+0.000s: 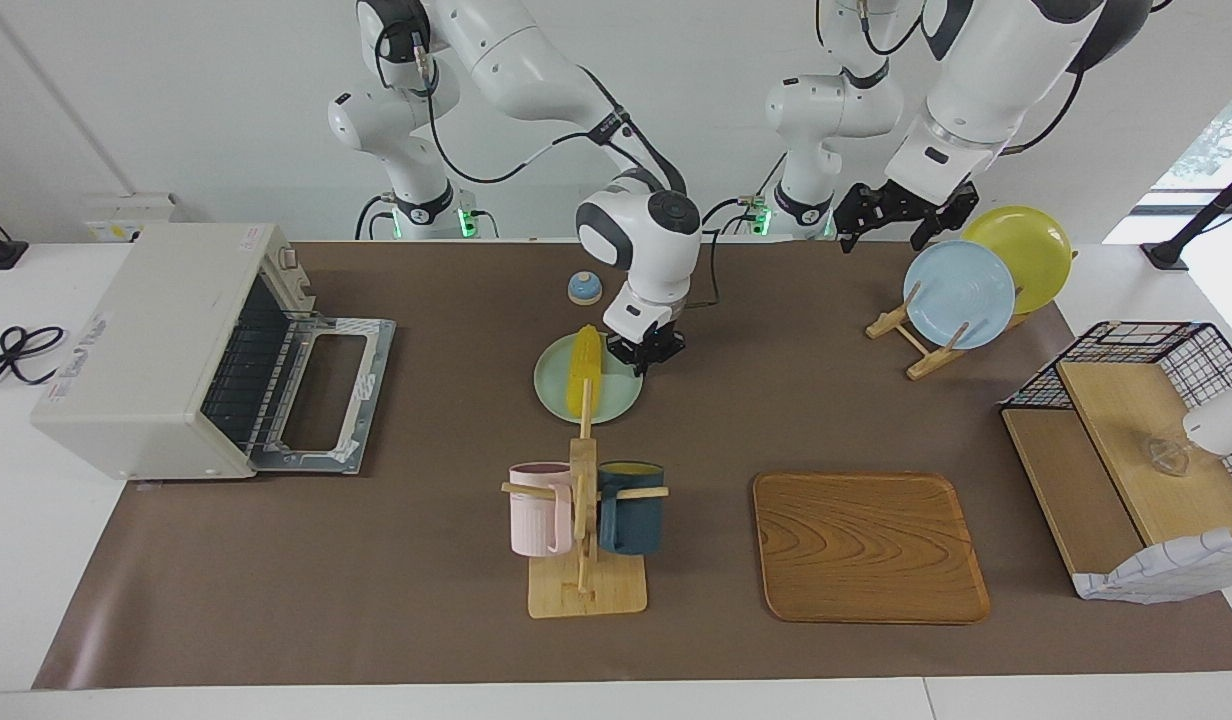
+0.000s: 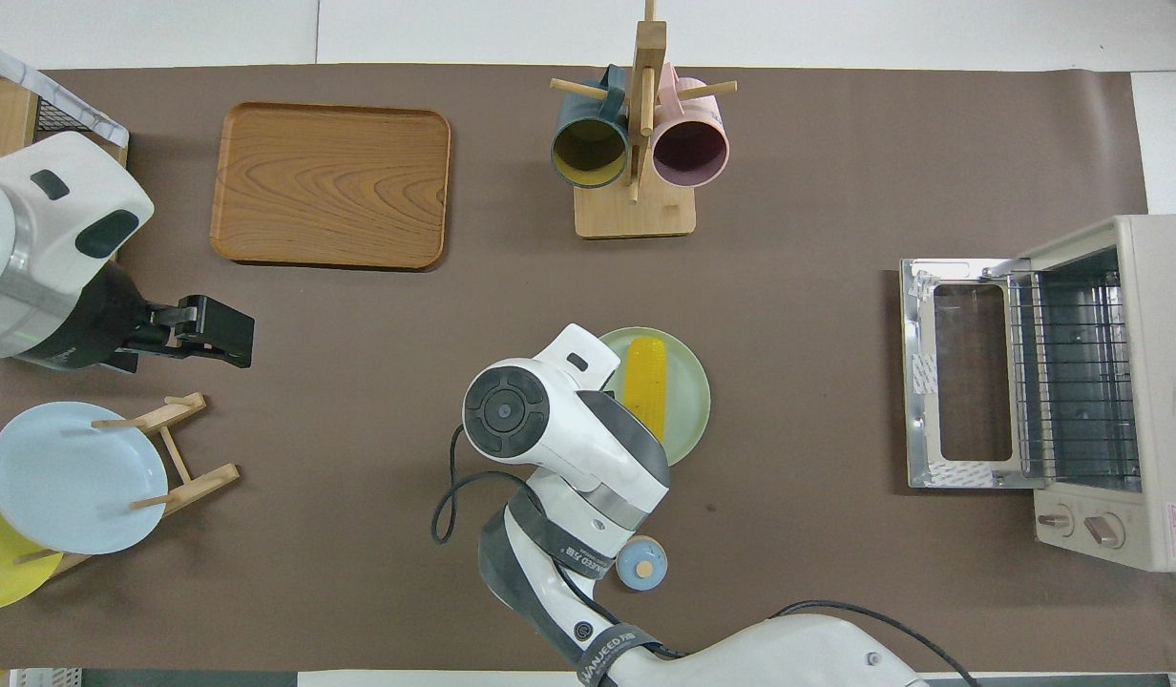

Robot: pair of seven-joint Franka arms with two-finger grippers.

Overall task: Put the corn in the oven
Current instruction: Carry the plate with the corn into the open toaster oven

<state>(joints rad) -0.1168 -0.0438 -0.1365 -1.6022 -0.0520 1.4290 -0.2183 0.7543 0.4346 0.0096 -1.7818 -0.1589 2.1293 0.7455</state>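
Corn on green plate, right gripper just beside it, jaws closing on the plate's rim, mug rack near

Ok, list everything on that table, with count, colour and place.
corn: 1, yellow, on green plate, mid-table
oven: 1, off-white, door down, right arm's end
mugs: 2, pink, dark blue, on wooden rack
tray: 1, wooden, beside rack
plates on stand: blue, yellow
wire basket: 1, black, left arm's end
knob: 1, blue
right tool: beside corn
left tool: waits, raised by the plates
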